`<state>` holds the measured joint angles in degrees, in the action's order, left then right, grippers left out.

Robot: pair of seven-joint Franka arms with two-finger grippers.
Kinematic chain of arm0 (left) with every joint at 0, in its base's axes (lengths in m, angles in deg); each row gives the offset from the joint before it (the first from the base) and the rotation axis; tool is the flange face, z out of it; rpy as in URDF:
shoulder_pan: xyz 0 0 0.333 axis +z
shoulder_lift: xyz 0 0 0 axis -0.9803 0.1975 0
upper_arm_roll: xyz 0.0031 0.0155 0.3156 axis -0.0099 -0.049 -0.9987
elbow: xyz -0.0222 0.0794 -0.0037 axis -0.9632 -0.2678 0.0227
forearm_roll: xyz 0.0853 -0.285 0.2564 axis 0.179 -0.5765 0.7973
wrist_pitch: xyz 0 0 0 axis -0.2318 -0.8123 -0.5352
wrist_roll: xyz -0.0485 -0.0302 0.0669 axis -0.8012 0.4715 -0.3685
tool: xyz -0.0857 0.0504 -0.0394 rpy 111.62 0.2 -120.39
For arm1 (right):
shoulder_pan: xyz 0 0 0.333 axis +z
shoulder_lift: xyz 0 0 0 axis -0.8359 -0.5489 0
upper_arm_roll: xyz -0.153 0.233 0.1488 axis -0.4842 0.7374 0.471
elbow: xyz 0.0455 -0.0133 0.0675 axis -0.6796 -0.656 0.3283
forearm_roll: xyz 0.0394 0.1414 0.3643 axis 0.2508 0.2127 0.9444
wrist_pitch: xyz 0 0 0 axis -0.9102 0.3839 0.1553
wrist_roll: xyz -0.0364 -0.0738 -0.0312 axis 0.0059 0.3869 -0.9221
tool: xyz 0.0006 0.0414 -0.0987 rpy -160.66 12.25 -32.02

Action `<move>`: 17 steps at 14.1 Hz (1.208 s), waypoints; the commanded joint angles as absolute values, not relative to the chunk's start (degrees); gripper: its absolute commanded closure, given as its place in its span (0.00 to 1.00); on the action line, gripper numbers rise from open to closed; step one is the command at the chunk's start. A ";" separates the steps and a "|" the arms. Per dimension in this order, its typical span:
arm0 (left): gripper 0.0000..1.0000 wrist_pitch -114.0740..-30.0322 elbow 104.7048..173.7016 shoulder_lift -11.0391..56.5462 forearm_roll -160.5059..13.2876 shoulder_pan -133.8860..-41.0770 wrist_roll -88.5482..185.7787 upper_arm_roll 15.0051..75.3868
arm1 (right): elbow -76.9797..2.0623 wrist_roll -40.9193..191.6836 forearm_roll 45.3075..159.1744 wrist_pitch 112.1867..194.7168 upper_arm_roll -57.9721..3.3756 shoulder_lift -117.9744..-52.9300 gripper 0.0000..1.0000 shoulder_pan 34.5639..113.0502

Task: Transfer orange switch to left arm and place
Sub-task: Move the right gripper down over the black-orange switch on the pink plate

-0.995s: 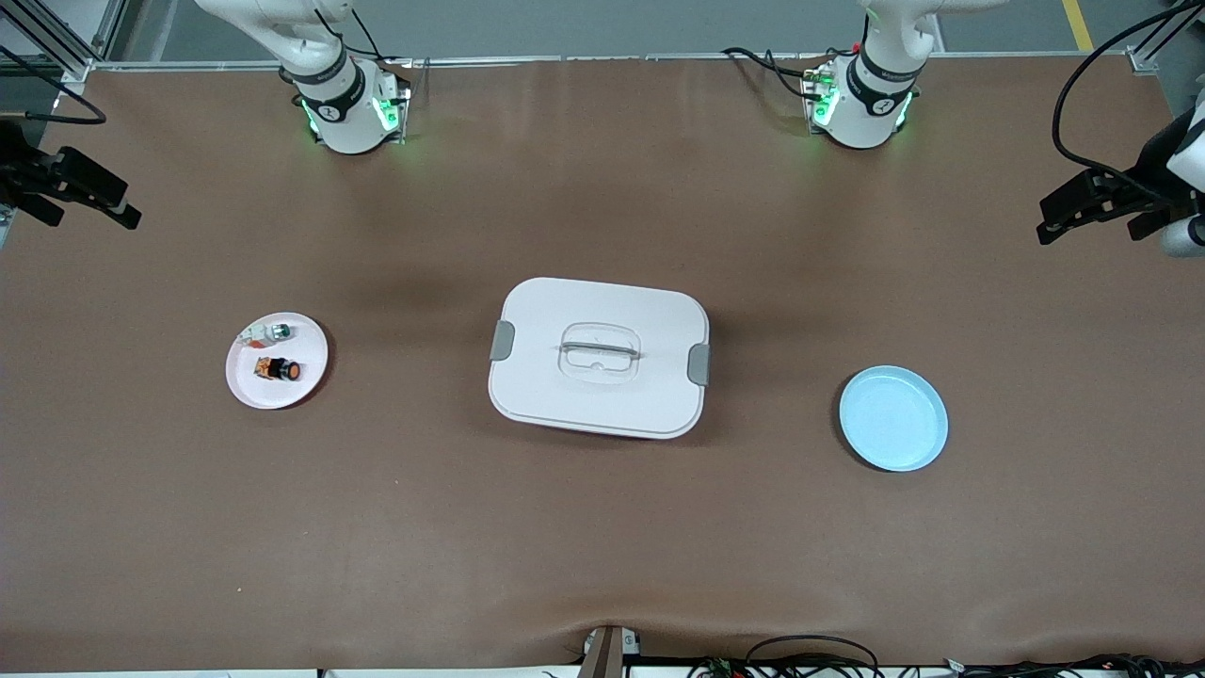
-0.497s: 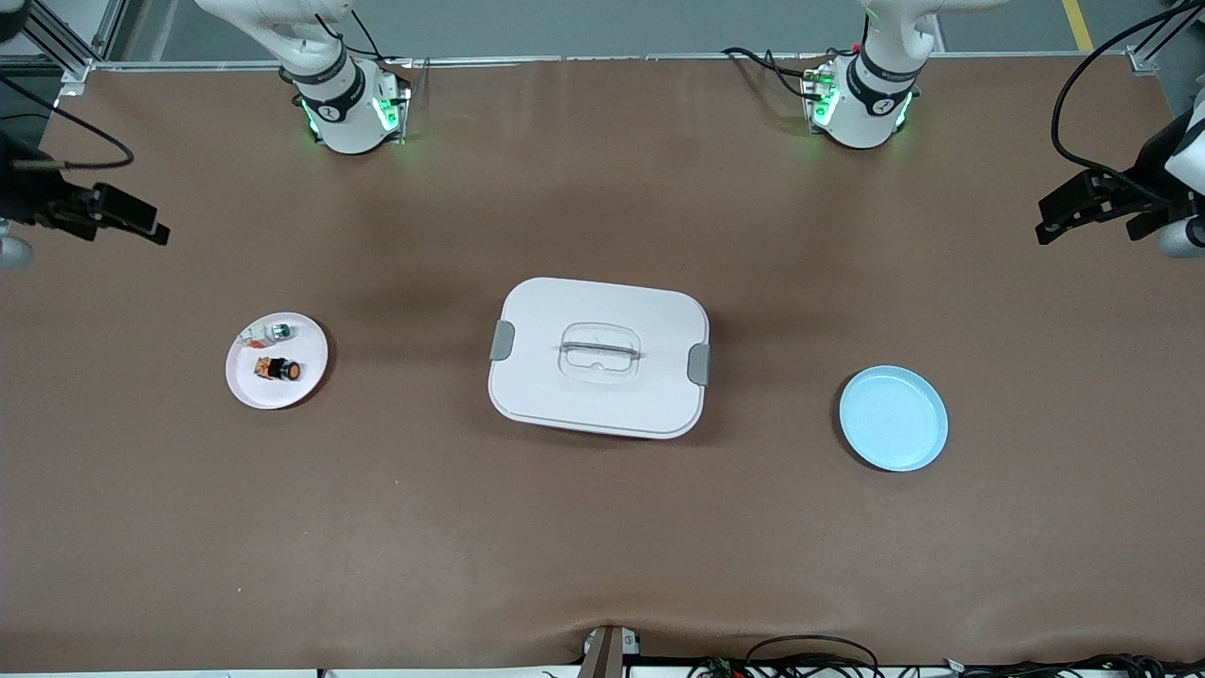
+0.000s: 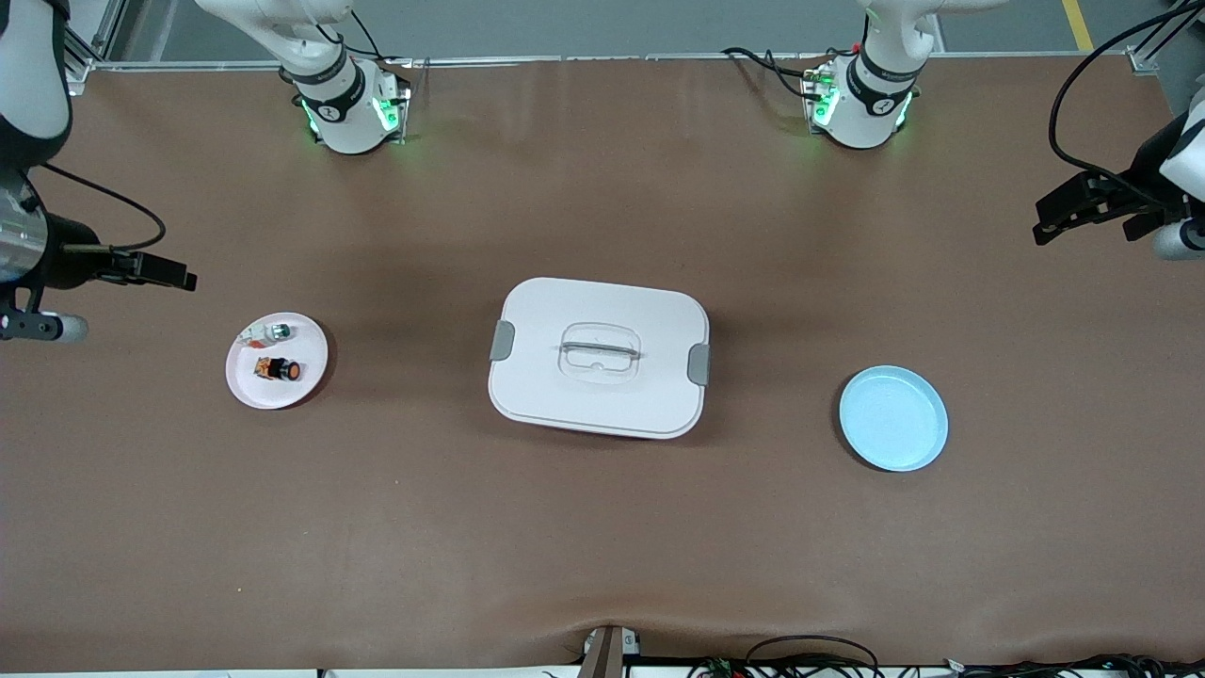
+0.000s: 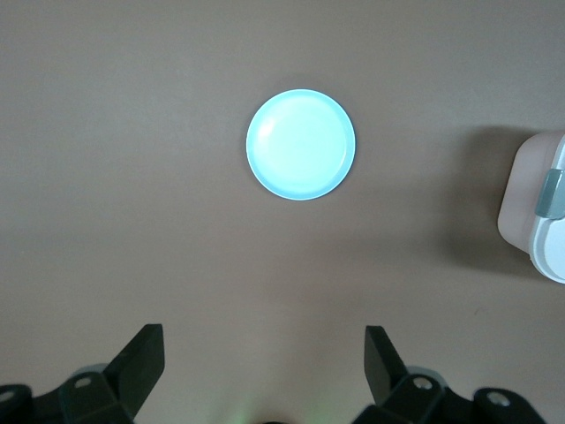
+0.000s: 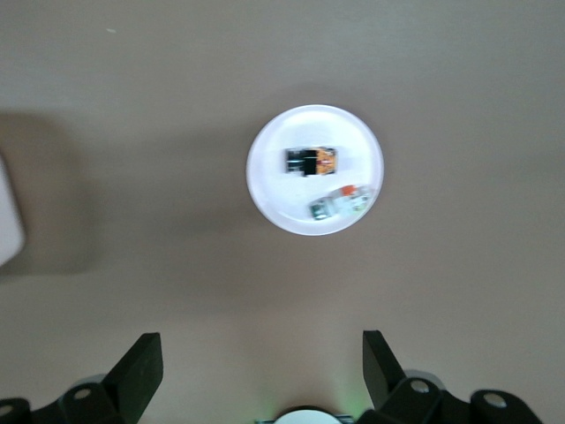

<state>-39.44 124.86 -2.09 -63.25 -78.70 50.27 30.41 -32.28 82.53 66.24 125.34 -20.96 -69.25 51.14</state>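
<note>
Layout at the start of the pick-up step, largest item first. The table (image 3: pixel 602 546) carries the box (image 3: pixel 599 356) at its middle, lid on and clips shut, standing between the two plates. The left arm (image 3: pixel 880 71) waits, its left gripper (image 3: pixel 1073 209) high over the table edge at that arm's end, jaws apart and empty; its wrist view looks down on the empty blue plate (image 3: pixel 892 418), which sits toward the left arm's end and slightly nearer the front camera than the box. The right arm (image 3: pixel 320 75) carries the right gripper (image 3: pixel 155 271) in the air over bare table just beside the pink plate (image 3: pixel 247 386), jaws spread wide with nothing between them. On that plate lies the orange switch (image 3: pixel 278 370), on its side, with a small silver part (image 3: pixel 271 331) apart from it on the plate's farther half. To do this step well, the right gripper would best be centred over the switch alone, jaws set across its short black body rather than its round cap, and lowered straight so that neither finger catches the silver part or the plate rim. The later hand-over is best planned high above or around the box, never at lid height.
</note>
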 commanded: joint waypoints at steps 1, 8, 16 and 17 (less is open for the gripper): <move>0.00 -39.35 125.01 -2.17 -64.26 -78.61 50.06 30.47 | -32.47 84.02 63.29 125.02 -20.53 -70.42 0.00 50.65; 0.00 -39.44 125.10 -1.73 -64.18 -78.70 50.14 30.47 | -45.12 82.35 64.34 142.48 -20.27 -71.30 0.00 46.77; 0.00 -39.44 125.01 -1.73 -64.18 -78.52 50.14 30.47 | -57.09 79.73 70.04 164.21 -20.09 -73.58 0.00 46.69; 0.00 -39.44 125.01 -1.73 -64.18 -78.52 50.14 30.47 | -57.09 78.41 71.27 164.65 -20.09 -74.72 0.00 46.43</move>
<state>-39.47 125.28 -1.69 -63.25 -78.70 50.27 30.45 -56.48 81.02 68.70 163.01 -20.32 -73.43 47.25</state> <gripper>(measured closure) 0.000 0.000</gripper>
